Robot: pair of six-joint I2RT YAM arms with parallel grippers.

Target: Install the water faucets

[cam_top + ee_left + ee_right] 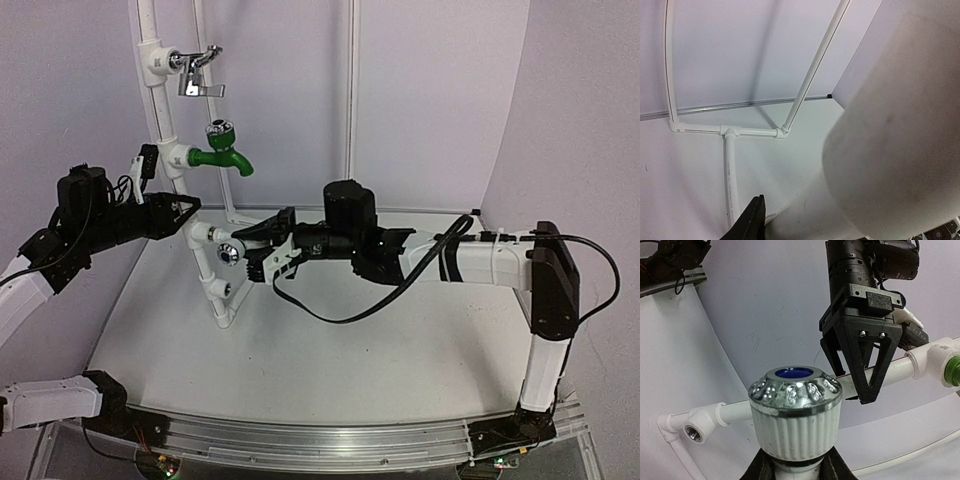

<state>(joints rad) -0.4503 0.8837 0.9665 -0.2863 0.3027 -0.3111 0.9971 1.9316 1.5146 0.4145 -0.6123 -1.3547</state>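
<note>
The right gripper (265,255) is clenched on a water faucet (795,412), chrome knob facing its wrist camera, and the long axis seems to run leftward toward the pipe frame (900,367). Beyond it, an open threaded socket (692,432) lies lower left. The left gripper (866,390) sits at the pipe, but I cannot tell its grip.

Both arms pair glossy white tubular links with boxy black joint housings. A black cable (335,321) loops under the right arm (480,262). The left pincer (193,215) is matt black, its fingers (868,392) open triangular trusses fastened with small silver screws (863,333); thin black wires (125,186) trail along the left arm (22,298)
</note>
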